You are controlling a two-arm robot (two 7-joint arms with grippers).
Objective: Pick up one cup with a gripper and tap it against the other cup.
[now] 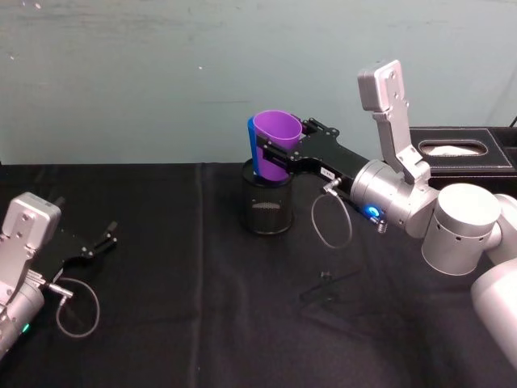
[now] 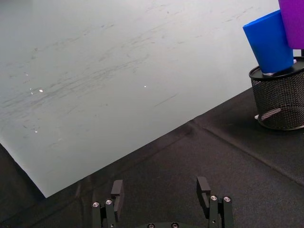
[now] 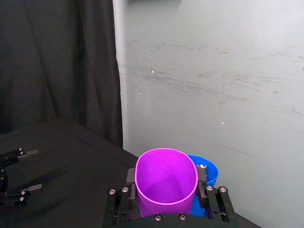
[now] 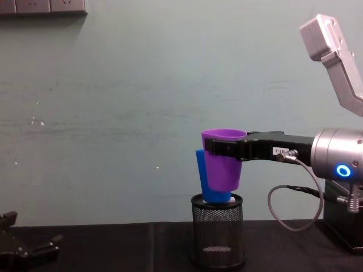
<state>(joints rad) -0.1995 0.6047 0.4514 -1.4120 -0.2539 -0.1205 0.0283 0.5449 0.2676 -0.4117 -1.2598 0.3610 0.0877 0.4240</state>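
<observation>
Right gripper [image 1: 283, 153] clamped purple cup [image 1: 275, 136] at frame centre; blue cup [image 1: 252, 147], on mesh holder [image 1: 269, 212], sat just left, seemingly touching. Your left gripper [image 1: 103, 241] lay open, lower left.

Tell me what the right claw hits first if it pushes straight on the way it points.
The purple plastic tumbler clamped in the right claw would meet the blue plastic tumbler, standing on the black mesh holder just beyond it. Whether they already touch is unclear.

Silver-grey arms [image 1: 462, 228], black fingers [image 2: 117, 190], grey cables [image 1: 313, 220]
</observation>
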